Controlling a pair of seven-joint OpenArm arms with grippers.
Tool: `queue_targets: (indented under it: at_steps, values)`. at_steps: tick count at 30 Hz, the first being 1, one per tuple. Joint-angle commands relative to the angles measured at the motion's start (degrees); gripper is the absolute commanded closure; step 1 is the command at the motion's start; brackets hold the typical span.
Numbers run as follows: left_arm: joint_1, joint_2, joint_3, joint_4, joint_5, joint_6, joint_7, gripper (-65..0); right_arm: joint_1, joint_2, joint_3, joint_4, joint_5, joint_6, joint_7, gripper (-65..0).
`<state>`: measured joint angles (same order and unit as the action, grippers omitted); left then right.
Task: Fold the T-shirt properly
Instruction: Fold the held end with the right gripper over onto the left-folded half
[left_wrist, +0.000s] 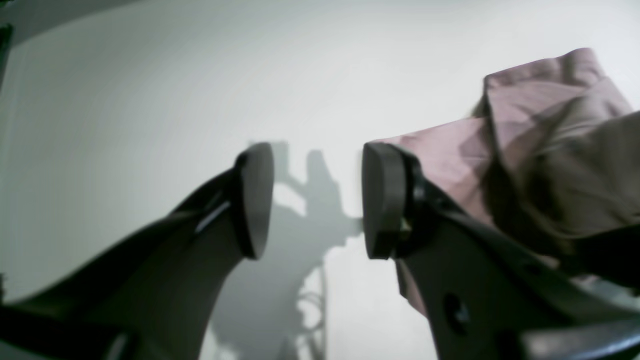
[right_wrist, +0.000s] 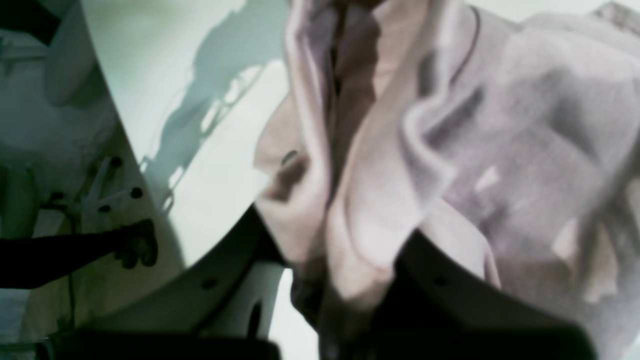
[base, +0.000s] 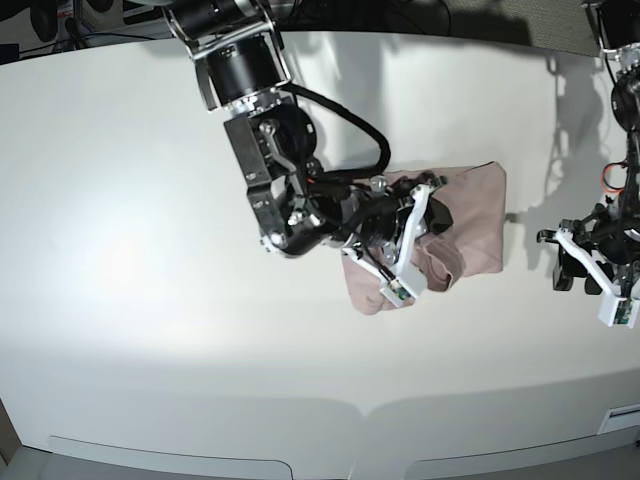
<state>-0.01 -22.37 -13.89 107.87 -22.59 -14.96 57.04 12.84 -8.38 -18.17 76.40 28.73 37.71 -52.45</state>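
t-shirt (base: 470, 215) bunched mid-worktop (base: 150, 280), right of centre in base view. right gripper (right_wrist: 345, 280) fingers pinched on a fold of it. left gripper (left_wrist: 317, 200) well apart from the cloth, fingers (left_wrist: 257, 200) spread, holding nothing.

In the right wrist view the T-shirt (right_wrist: 450, 150) is blurred and runs off the top and right edges, and its bunched folds cover the right gripper's (right_wrist: 345, 270) fingertips. In the base view that arm hides the T-shirt's left part.
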Motion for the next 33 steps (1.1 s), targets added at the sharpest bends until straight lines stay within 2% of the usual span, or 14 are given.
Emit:
queue_targets:
  at_steps: [1, 10, 15, 17, 19, 28, 33]
  values:
    - [-0.94, -0.81, -0.37, 1.09, -0.57, 0.22, -1.27, -28.1, 1.33, -0.62, -0.61, 0.17, 1.05, 0.2, 2.1, 0.0]
    - [-0.94, -0.79, -0.37, 1.09, -1.97, 0.2, -1.27, -28.1, 1.42, -0.62, -5.07, -5.42, -0.33, 0.22, 11.61, 0.0]
    - [-0.94, -0.66, -0.33, 1.09, -1.97, 0.2, -1.01, -28.1, 1.42, -0.62, -9.86, -6.43, -1.86, 0.22, 12.15, -0.4]
    - [-0.94, -0.66, -0.33, 1.09, -1.95, 0.2, -0.87, -28.1, 1.42, -0.62, -11.98, -6.43, -1.97, 0.2, 12.17, -11.3]
    - [-0.94, -0.66, -0.33, 1.09, -1.95, 0.2, -0.9, -28.1, 1.44, -0.62, -13.77, -6.43, -1.97, 0.2, 12.37, -19.0]
    - [-0.94, -0.66, -0.33, 1.09, -1.95, 0.2, -0.42, -28.1, 1.44, -0.62, -14.75, -6.4, -1.97, 0.26, 15.13, -21.1]
    - [-0.94, -0.66, -0.33, 1.09, -1.95, 0.17, -0.42, -28.1, 1.44, -0.62, -14.91, -6.4, -1.97, 0.48, 15.21, -32.6]
